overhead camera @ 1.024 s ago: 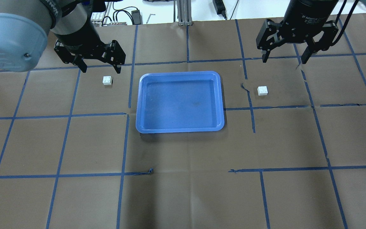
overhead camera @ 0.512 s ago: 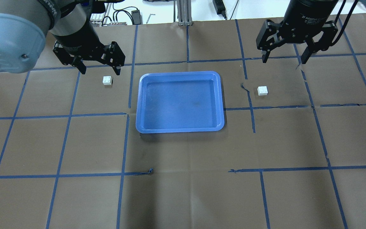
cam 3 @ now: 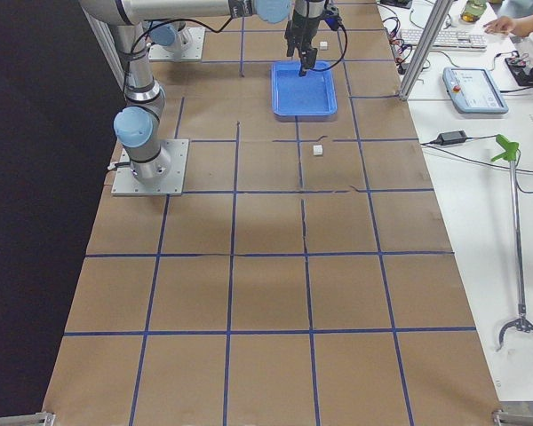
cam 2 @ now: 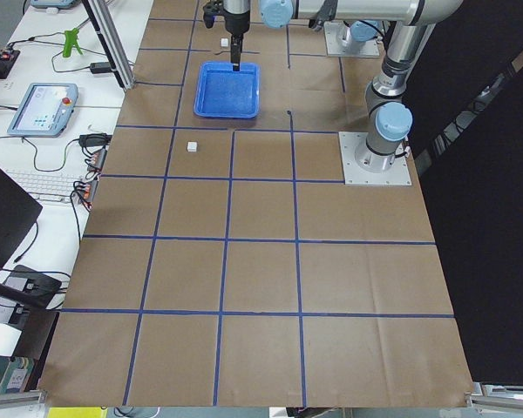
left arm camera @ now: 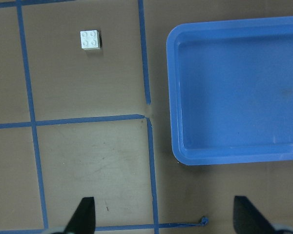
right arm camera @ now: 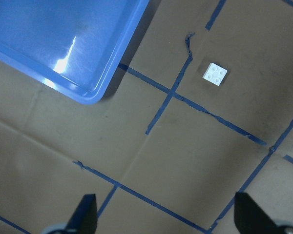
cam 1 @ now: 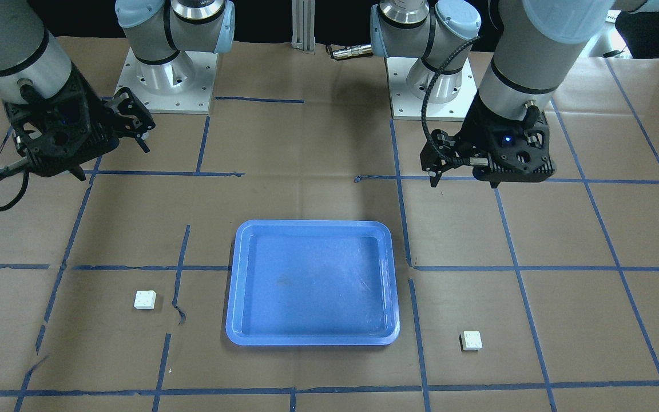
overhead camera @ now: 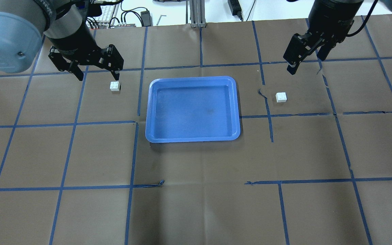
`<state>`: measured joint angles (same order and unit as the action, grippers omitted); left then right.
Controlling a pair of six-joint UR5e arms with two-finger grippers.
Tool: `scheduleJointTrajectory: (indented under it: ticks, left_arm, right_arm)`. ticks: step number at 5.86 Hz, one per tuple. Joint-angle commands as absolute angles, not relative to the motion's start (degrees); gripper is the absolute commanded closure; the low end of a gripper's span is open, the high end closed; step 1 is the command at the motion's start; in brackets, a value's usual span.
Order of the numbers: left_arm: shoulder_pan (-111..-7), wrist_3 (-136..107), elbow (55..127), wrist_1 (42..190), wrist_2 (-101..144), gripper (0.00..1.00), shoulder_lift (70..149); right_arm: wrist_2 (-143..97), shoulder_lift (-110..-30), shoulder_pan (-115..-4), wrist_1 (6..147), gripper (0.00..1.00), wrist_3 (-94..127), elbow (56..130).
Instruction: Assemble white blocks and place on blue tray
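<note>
The tray lies in the middle of the table. The left block sits near its far left corner, the right block off its right side, both on the table. Beyond each, the left claw and right claw hang wide open, gripping nothing.

Here's the table, and the tray lies flat on it, midway between the two arms. The left brick sits on the table off the tray's left side, level with its far corner and apart from the rim. Over to the right brick: it's off the tray's right side, a touch nearer the robot, also apart. The left gripper hangs above the table on the left brick's side and the right gripper above the right brick's side, both clear of the bricks.
</note>
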<state>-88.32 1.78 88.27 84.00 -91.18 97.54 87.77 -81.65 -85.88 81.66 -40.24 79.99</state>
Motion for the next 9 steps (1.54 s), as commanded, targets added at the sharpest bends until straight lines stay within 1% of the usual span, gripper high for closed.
scheduleJointTrajectory:
  ticks: [1,2,3,4,5,6,7,8,9]
  left_arm:
    - [-84.7,4.0,87.7,70.8,-90.9,0.00,108.8]
    - [-84.6,6.0,86.5,65.4,-90.9,0.01,114.4]
    - [-84.5,12.2,87.1,58.5,-91.1,0.01,119.6]
    - [-84.2,13.3,87.4,54.4,-91.4,0.01,123.9]
    - [-82.1,13.5,87.4,52.8,-91.1,0.01,124.9]
    - [-81.7,14.7,87.6,51.8,-91.2,0.01,126.2]
    - [-81.7,14.3,88.1,48.8,-91.1,0.04,127.6]
    - [-81.7,14.4,88.1,49.1,-90.7,0.24,127.9]
    - [-81.7,14.4,88.2,49.1,-90.8,0.52,128.0]
  right_arm:
    - [87.0,-78.2,-81.4,88.1,0.00,-71.7,81.6]
    - [82.5,-77.6,-77.7,91.5,0.00,-87.5,84.0]
    - [75.0,-76.0,-73.2,96.1,0.00,-100.2,89.2]
    - [68.2,-74.1,-69.9,102.5,0.00,-109.0,95.2]
    - [64.8,-71.6,-69.6,111.7,0.00,-111.9,100.6]
    - [60.5,-68.7,-69.5,118.7,0.00,-112.0,103.8]
    - [59.3,-64.0,-69.5,124.2,0.00,-112.0,104.8]
    - [59.2,-60.7,-69.5,125.1,0.00,-112.0,104.5]
    - [57.9,-59.9,-69.5,125.5,0.00,-112.0,104.6]
